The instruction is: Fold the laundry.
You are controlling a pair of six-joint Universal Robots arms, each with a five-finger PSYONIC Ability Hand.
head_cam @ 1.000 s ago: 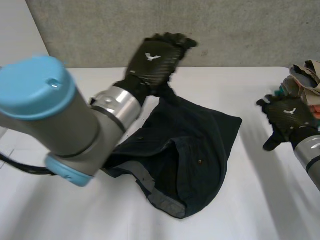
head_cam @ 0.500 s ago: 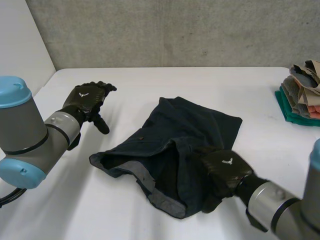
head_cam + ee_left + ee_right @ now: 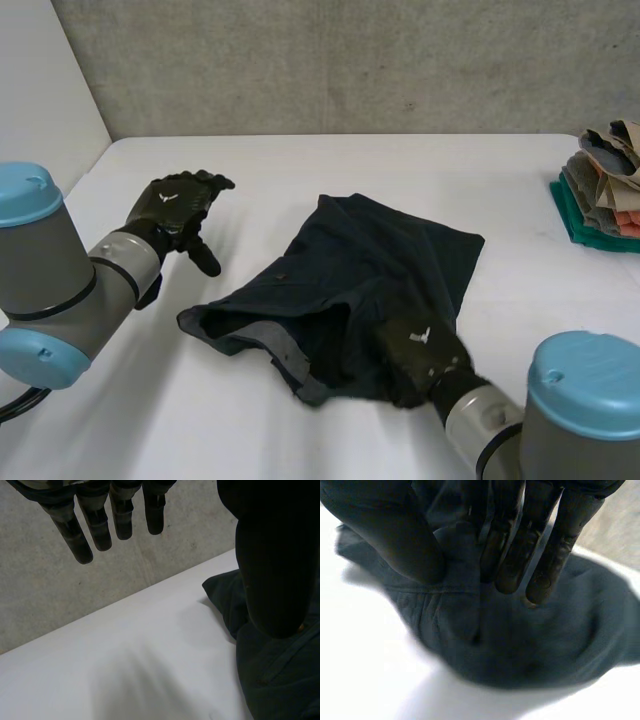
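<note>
Lying crumpled at the middle of the table (image 3: 250,440), the dark garment (image 3: 380,255) shows a grey lining along its near-left edge. The right hand (image 3: 422,348) rests on the garment's near edge. In the right wrist view its fingers (image 3: 507,555) are almost straight, and a ridge of cloth stands between them and the thumb, pinched there. The left hand (image 3: 175,205) hangs above bare table, left of the garment and apart from it, fingers released and spread, holding nothing. In the left wrist view a corner of the garment lies beside the thumb. A stack of folded clothes (image 3: 600,185) sits at the table's far right edge, well apart from the garment.
</note>
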